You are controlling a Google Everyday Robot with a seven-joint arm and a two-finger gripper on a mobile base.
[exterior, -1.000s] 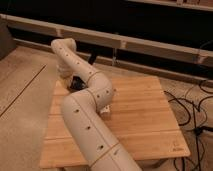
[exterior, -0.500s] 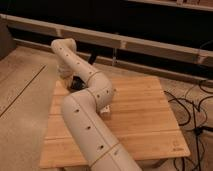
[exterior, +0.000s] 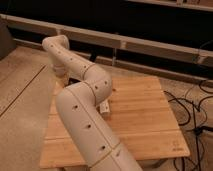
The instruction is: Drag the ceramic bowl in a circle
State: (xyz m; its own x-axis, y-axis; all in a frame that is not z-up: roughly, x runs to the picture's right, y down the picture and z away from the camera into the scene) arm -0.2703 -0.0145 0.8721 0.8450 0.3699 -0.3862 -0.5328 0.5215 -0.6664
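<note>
1. Ceramic bowl cannot be made out anywhere on the tabletop. The only ground that could hold it is hidden behind the arm, at the table's far left corner, so its exact place cannot be told.
2. The gripper (exterior: 61, 76) hangs at the arm's far end, low over that same far left corner. It is mostly covered by the link in front of it. It is clenched, but whether it is grasping anything thin cannot be told.
3. The arm (exterior: 82, 112) is cream-coloured with small dark dots. It rises from the bottom edge of the view, bends at a round elbow over the left half of the table, runs back and left to a second bend, then drops toward the corner.
4. A small pale object (exterior: 105, 107) sits just beside the elbow on its right, on or close above the wood. What it is cannot be told.
5. The wooden table (exterior: 145, 117) is square, made of light planks, and bare on its right half.
6. Dark cables (exterior: 187, 107) lie looped on the floor just beside the table's right edge.
7. The speckled floor (exterior: 20, 105) stretches out to the left of the table.
8. A pale rail (exterior: 145, 44) runs across the back, against a dark wall.
</note>
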